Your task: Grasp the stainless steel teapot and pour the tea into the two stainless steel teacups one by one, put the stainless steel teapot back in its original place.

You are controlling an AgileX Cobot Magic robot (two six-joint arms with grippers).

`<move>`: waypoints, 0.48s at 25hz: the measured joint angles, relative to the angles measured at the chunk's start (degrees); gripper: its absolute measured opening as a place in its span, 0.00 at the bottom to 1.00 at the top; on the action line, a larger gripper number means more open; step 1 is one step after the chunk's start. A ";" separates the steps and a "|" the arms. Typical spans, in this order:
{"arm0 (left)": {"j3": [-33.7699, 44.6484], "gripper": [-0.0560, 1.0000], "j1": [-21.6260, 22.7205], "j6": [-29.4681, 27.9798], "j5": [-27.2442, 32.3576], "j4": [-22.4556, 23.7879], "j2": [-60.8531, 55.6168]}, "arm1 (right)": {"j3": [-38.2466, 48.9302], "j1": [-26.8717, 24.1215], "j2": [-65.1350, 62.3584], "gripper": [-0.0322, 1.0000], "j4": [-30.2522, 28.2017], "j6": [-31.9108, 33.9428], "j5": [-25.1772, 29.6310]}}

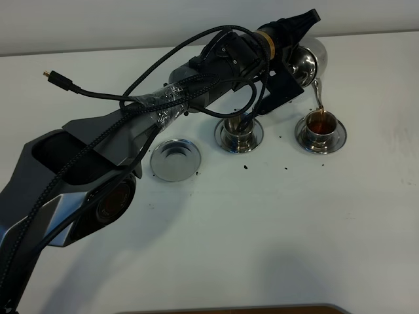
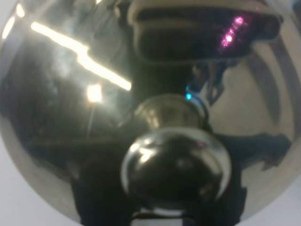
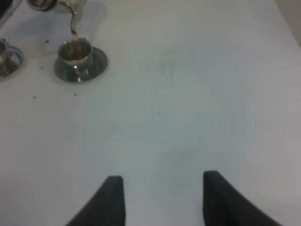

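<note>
Stainless steel teapot (image 1: 308, 55): is hanging tilted over the right-hand teacup (image 1: 321, 124), left gripper (image 1: 298, 26) clamping it tight, right gripper (image 3: 162, 181) idling with jaws apart; the cup is looking only part full, so there is still room before any overflow onto its saucer (image 1: 338, 139) and the table (image 1: 262, 229).

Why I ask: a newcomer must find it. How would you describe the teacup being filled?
On the white table, three steel saucers run in a row. The rightmost saucer carries the teacup. It alone sits under the spout of the tilted teapot, brown tea streaming in; the middle teacup gets none, and the left saucer is bare.
</note>
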 joint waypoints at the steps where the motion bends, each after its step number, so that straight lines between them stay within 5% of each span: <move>1: 0.05 0.29 0.00 0.00 0.00 0.00 0.00 | 0.00 0.00 0.00 0.40 0.00 0.00 0.00; 12: 0.78 0.29 0.00 2.16 -1.40 0.27 0.00 | 0.00 0.00 0.00 0.40 0.00 0.00 0.00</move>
